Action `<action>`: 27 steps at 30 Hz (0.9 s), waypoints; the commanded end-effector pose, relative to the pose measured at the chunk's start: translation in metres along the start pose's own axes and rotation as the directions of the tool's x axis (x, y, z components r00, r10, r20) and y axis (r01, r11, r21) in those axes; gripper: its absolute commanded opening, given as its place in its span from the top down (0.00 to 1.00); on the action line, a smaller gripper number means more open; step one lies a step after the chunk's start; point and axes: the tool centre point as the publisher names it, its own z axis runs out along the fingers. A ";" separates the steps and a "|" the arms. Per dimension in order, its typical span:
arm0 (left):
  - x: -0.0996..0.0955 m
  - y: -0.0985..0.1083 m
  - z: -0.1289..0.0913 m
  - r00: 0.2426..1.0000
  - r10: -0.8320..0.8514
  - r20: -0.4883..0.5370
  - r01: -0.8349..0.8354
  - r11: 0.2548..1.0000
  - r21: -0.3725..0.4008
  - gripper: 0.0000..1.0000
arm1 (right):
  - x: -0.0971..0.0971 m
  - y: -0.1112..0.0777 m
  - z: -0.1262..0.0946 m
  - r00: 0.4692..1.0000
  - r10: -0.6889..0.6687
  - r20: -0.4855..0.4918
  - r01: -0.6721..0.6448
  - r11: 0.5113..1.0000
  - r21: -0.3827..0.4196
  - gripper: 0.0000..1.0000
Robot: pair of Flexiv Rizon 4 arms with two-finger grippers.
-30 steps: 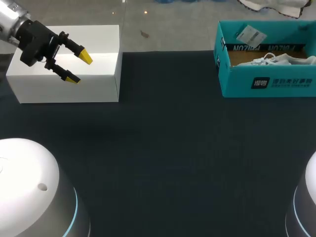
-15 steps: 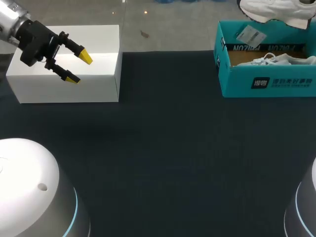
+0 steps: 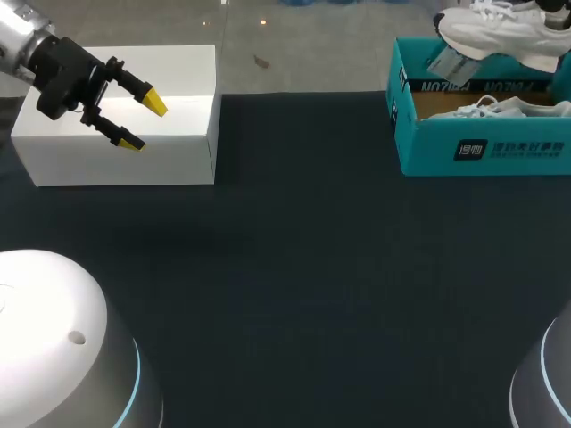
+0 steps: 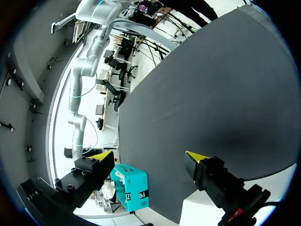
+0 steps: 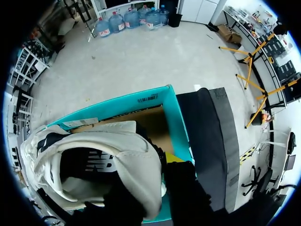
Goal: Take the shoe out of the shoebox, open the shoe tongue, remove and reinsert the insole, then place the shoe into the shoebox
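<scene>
The teal cardboard shoebox stands at the far right of the table covered in dark cloth. Its back wall is near the table's far edge, and its right end runs out of the head view. The plain white rectangular box stands at the far left, well apart from it, with only dark cloth between them. Two rounded white arm bases sit at the near corners.

The white lace-up trainer with a pale grey sole hangs above the shoebox's back wall, toe to the left, higher than the rim. The right gripper is clamped on it. From the right wrist, one yellow tip shows against the outside of the upper, and the other finger is hidden by the trainer. Below lie the shoebox's brown floor and teal rim. A second white laced shoe lies inside the shoebox.

The left gripper hangs over the white box, fingers spread wide with nothing between them.

The shoebox's near wall carries a dark patch with white print. Dark lettering runs along the inner back wall, beside a printed white paper label. The trainer's insole bears a logo.
</scene>
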 end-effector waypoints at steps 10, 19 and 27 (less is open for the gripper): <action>-0.001 0.001 -0.001 1.000 0.000 -0.003 0.000 1.000 0.002 0.00 | 0.000 0.002 0.041 0.999 0.011 0.052 0.005 0.958 -0.286 1.00; -0.001 0.001 -0.001 1.000 0.000 -0.003 0.000 1.000 0.002 0.00 | 0.001 -0.004 0.063 0.996 0.002 0.086 0.021 0.963 -0.268 1.00; -0.001 0.001 -0.001 1.000 0.000 -0.003 0.000 1.000 0.002 0.00 | 0.010 -0.006 0.084 0.990 -0.004 0.140 0.037 0.972 -0.232 1.00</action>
